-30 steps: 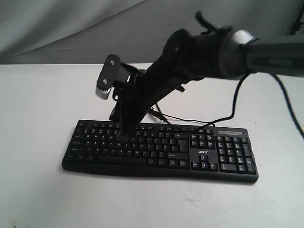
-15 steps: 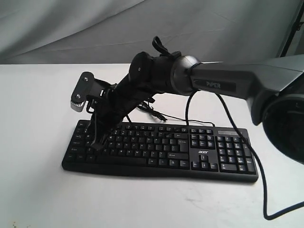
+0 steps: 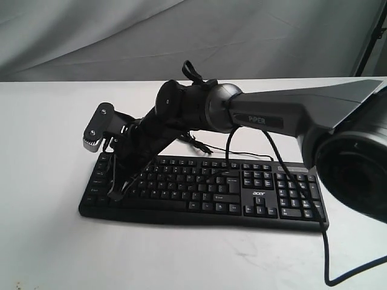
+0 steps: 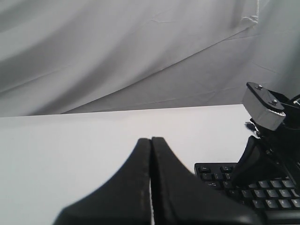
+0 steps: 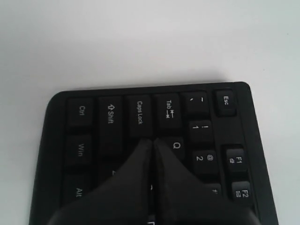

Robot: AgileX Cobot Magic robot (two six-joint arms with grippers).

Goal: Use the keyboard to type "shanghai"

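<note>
white tabletop [image 3: 48, 241] is bearing the keyboard [image 3: 205, 190]; right gripper [image 5: 152, 143] is hovering beside caps lock [image 5: 139, 112], fingers [image 5: 133, 171] squeezed together for poking.

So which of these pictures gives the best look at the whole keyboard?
The exterior view: the keyboard shows end to end, though an arm covers some keys. The right wrist view shows only the end with Esc, Tab and Ctrl, close up. The left wrist view catches just one corner.
</note>
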